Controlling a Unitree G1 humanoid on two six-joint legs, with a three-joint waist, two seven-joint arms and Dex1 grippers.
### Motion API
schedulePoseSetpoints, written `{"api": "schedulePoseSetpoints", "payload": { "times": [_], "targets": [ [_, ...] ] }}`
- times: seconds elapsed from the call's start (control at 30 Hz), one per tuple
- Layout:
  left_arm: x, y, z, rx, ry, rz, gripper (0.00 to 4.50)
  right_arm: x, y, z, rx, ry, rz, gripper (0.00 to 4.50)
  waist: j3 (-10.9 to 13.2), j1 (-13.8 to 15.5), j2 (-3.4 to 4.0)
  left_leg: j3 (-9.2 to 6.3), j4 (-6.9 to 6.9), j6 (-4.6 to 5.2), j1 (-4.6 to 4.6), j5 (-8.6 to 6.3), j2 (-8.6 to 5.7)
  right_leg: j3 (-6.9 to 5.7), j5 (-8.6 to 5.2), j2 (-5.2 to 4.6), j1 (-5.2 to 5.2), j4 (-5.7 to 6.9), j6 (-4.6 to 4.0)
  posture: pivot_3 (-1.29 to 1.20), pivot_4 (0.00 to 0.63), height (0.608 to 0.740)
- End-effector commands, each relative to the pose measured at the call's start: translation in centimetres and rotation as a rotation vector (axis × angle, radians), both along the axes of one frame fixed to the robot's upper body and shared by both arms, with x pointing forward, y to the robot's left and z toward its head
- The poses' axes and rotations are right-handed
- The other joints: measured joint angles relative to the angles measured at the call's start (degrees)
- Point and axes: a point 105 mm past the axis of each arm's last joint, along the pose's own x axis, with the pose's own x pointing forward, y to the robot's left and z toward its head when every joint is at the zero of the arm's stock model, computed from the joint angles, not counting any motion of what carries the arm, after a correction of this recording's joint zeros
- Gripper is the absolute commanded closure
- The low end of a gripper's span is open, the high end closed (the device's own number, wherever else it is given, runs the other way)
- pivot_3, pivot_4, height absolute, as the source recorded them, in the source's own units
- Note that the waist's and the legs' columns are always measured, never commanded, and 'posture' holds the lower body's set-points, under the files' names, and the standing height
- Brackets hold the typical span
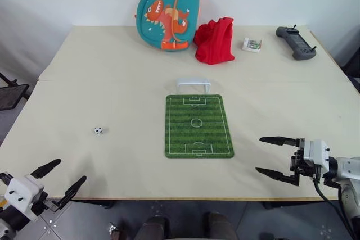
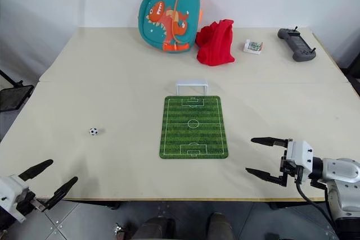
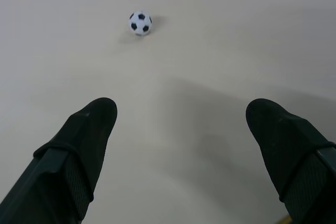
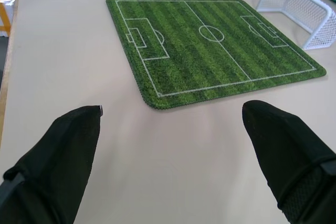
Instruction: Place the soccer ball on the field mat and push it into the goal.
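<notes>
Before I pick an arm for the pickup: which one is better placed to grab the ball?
Left. The soccer ball lies on the left gripper's side, just ahead of its open fingers; the field mat separates it from the right gripper.

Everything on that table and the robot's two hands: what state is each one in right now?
soccer ball: loose on the bare table, left of the mat, untouched.
field mat: lying flat, nothing on it.
goal: upright at the mat's far end.
left hand: open, holding nothing.
right hand: open, holding nothing.
backpack: standing at the far edge.
</notes>
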Motion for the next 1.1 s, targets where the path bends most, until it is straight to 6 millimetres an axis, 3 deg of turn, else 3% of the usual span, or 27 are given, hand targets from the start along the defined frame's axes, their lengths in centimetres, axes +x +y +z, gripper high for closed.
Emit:
{"api": "schedulePoseSetpoints", "payload": {
  "times": [0.03, 0.1, 0.3, 0.47, 0.57, 0.8, 0.97, 1.1],
  "targets": [
    [0.1, 0.8, 0.8, 0.012, -0.032, 0.032, 0.03, 0.0, 0.1, 0.3, 0.011, -0.020, 0.004, 0.00, 0.00, 0.00, 0.00, 0.02, 0.00, 0.00, 0.01, 0.00, 0.01, 0.01, 0.00, 0.01, 0.00, 0.00, 0.00, 0.00, 0.150, 0.740],
    [0.3, 1.3, 0.6, -0.024, -0.017, 0.059, 0.03, -0.2, 0.7, 0.4, 0.043, -0.008, 0.027, 0.00, 0.00, 0.01, 0.00, 0.04, 0.00, 0.00, 0.03, 0.00, 0.02, 0.03, 0.00, 0.01, 0.00, 0.01, -0.01, 0.00, 0.150, 0.740],
    [0.1, 3.7, 0.5, -0.242, -0.053, 0.197, 0.03, -0.3, 5.4, 4.2, 0.340, -0.049, 0.103, 0.00, 0.00, -0.05, 0.01, 0.08, 0.03, -0.04, 0.04, 0.00, 0.09, 0.11, 0.01, 0.02, -0.10, 0.18, -0.04, 0.00, 0.150, 0.740],
    [0.2, 4.1, -0.2, -0.329, -0.077, 0.257, 0.03, -0.4, 6.5, 5.4, 0.424, -0.108, 0.104, 0.00, -0.01, 0.15, -0.01, 0.09, 0.07, -0.06, 0.02, 0.00, 0.08, 0.14, 0.02, 0.02, -0.13, 0.26, -0.05, 0.00, 0.150, 0.740],
    [2.1, 2.7, 0.4, -0.325, -0.110, 0.203, 0.03, -0.3, 6.3, 5.3, 0.399, -0.138, 0.108, 0.00, -0.01, 0.99, -0.01, 0.11, 0.07, -0.04, -0.01, -0.01, 0.04, 0.13, 0.02, 0.01, -0.18, 0.27, -0.05, 0.00, 0.150, 0.740],
    [8.6, -0.1, 3.8, -0.346, -0.168, 0.093, 0.03, 0.1, 6.2, 5.1, 0.377, -0.142, 0.109, 0.00, -0.03, 1.34, -0.05, 0.12, 0.16, -0.14, 0.00, 0.09, 0.02, 0.14, 0.05, 0.07, -0.28, 0.63, -0.09, 0.00, 0.150, 0.740],
    [12.4, -1.3, 3.1, -0.299, -0.097, 0.084, 0.03, 0.3, 6.7, 5.2, 0.366, -0.127, 0.126, 0.00, -0.03, 0.55, -0.04, 0.22, 0.08, -0.19, 0.05, 0.10, 0.05, 0.10, 0.07, 0.26, -0.44, 0.84, -0.06, 0.00, 0.150, 0.740],
    [13.8, -2.4, 2.3, -0.282, -0.063, 0.074, 0.03, 0.5, 6.8, 5.2, 0.374, -0.135, 0.121, 0.00, -0.03, -0.04, -0.04, 0.22, 0.11, -0.19, 0.01, 0.09, 0.08, 0.09, 0.08, 0.39, -0.48, 0.93, -0.04, 0.00, 0.150, 0.740]
  ]
}}
